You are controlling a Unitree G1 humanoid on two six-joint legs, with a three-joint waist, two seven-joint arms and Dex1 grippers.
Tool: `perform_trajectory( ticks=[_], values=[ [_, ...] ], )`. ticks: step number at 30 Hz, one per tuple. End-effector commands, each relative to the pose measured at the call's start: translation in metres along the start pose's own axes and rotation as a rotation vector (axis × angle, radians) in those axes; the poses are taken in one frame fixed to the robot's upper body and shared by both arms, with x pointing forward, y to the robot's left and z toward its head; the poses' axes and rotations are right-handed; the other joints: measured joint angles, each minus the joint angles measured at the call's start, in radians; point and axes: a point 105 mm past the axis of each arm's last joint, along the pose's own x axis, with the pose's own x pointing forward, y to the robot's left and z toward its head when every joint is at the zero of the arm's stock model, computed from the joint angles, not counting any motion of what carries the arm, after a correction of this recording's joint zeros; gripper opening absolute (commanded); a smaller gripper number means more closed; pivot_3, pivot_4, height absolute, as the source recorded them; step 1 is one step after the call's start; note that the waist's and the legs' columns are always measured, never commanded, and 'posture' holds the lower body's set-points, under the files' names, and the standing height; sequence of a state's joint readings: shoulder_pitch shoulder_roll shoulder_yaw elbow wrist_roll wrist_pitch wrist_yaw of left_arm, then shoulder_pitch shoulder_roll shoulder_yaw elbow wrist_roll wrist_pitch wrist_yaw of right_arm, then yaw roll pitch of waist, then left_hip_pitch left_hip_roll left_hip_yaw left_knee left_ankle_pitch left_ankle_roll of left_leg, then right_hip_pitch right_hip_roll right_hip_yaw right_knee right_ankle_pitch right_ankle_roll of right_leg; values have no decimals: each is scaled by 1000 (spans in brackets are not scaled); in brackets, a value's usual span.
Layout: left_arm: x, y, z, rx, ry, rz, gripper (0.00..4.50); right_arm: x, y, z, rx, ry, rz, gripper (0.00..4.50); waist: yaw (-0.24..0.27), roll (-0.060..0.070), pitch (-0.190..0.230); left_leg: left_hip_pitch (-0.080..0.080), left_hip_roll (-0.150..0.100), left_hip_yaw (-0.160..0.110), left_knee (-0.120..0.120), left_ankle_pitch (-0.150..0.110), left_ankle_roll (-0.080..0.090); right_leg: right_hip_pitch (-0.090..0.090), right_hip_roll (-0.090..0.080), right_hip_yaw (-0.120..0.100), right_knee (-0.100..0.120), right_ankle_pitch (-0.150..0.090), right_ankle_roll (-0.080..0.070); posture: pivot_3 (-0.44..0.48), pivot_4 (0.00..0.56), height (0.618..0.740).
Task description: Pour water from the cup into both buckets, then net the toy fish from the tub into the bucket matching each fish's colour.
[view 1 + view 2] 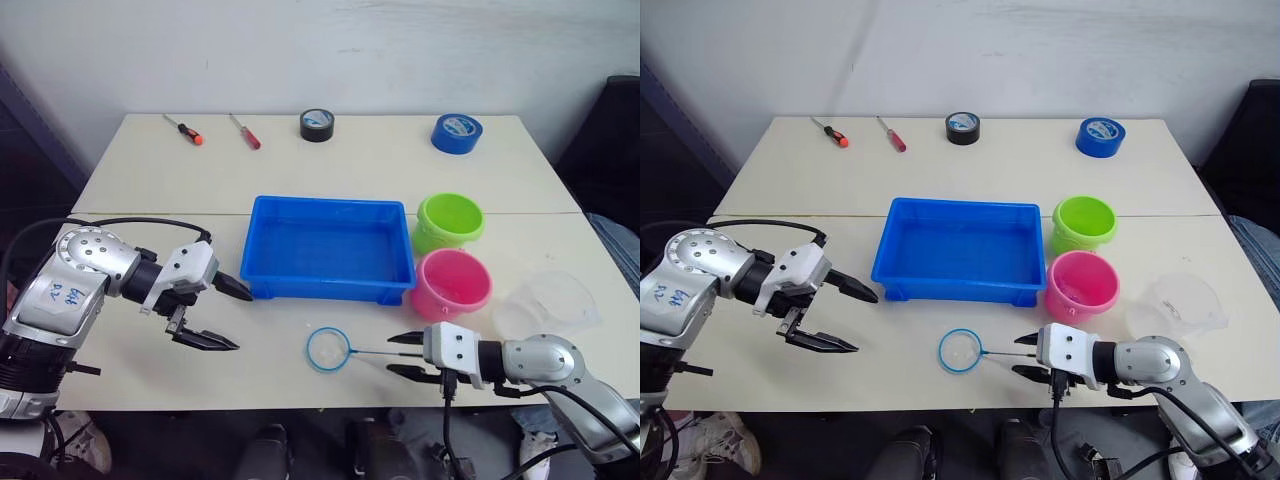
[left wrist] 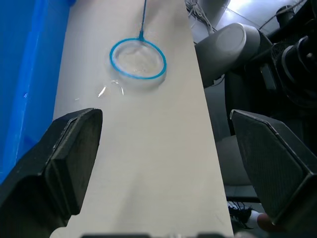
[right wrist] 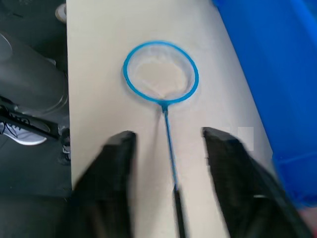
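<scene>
The head views take in the whole pale table (image 1: 150,180): one shallow rectangular bright blue plastic tub (image 1: 330,250) at its middle, two small round buckets just right of it, the lime green bucket (image 1: 449,221) behind the pink bucket (image 1: 452,283), and one wide clear plastic cup (image 1: 553,303) right of the pink one. Along the far edge lie two screwdrivers, an orange-handled one (image 1: 185,129) and a red-handled one (image 1: 245,131), plus two tape rolls, one black (image 1: 317,124) and one blue (image 1: 457,133). No fish can be made out in the tub from here.

The single small round net with a blue hoop (image 1: 328,350) is tilted low over the table in front of the tub, its thin handle slanting up toward the right gripper (image 1: 404,354). The right wrist view adds what the head views leave unclear: the handle passes between the two parted black fingers (image 3: 114,168), which straddle it without closing on it. The left wrist view shows the left gripper (image 1: 222,314) spread wide and empty, hovering over bare table beside the tub's left end, the net hoop beyond it
</scene>
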State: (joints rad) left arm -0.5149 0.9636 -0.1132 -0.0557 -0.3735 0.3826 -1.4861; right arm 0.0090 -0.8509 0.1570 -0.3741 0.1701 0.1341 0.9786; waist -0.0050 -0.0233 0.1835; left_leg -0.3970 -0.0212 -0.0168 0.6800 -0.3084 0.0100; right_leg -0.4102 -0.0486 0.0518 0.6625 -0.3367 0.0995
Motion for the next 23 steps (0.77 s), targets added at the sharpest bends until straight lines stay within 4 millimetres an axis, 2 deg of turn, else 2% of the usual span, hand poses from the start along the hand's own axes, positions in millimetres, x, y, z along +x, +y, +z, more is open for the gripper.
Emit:
perform_trajectory(
  ticks=[1,2,5,7,8,14,15,17,20,23],
  values=[
    [-8,11,17,7,-95,52,4500,-12,-5,7,-16,1,-67,4451,5,0,0,0,0,0,0,0,0,0,0,0,0,0,0,0,150,736],
    [-9,13,20,-2,-114,56,4500,-16,-5,9,-10,1,-82,4451,7,0,0,0,0,-1,0,0,0,0,0,0,0,0,0,0,150,736],
    [-13,24,26,-45,-194,79,4500,-50,-9,26,81,-25,-211,4451,12,0,0,-1,0,-1,1,0,0,0,0,-1,0,0,0,0,150,736],
    [-15,33,28,-74,-239,96,4500,-84,-12,33,162,-31,-338,4451,15,0,0,-1,0,-1,1,0,0,0,0,-1,0,0,0,0,150,736],
    [-17,38,28,-85,-256,110,4500,-107,-13,32,199,-13,-419,4451,18,0,0,-1,0,-1,1,0,0,0,0,-1,0,0,0,0,150,736],
    [-25,56,28,-103,-292,155,4500,-196,-1,22,348,97,-702,4451,22,-1,0,3,0,0,-1,-1,0,4,1,-1,-1,0,0,0,150,736],
    [-25,60,25,-101,-282,167,4500,-218,2,17,374,127,-785,4451,22,-1,0,4,0,0,-1,-1,0,5,1,0,-2,0,0,0,150,736],
    [-26,64,21,-99,-267,179,4500,-247,9,10,410,163,-900,4451,21,-1,0,10,0,0,-6,-1,1,11,1,0,-5,0,0,0,150,736],
    [-26,69,20,-94,-276,189,4500,-268,18,-2,459,203,-984,4451,16,-1,-1,18,0,1,-14,-1,1,18,0,2,-10,0,0,0,150,736],
    [-27,71,24,-91,-303,182,4500,-272,22,-6,479,217,-998,4451,12,-1,-1,20,0,2,-16,-1,1,19,0,3,-10,0,0,0,150,736]
  ],
)
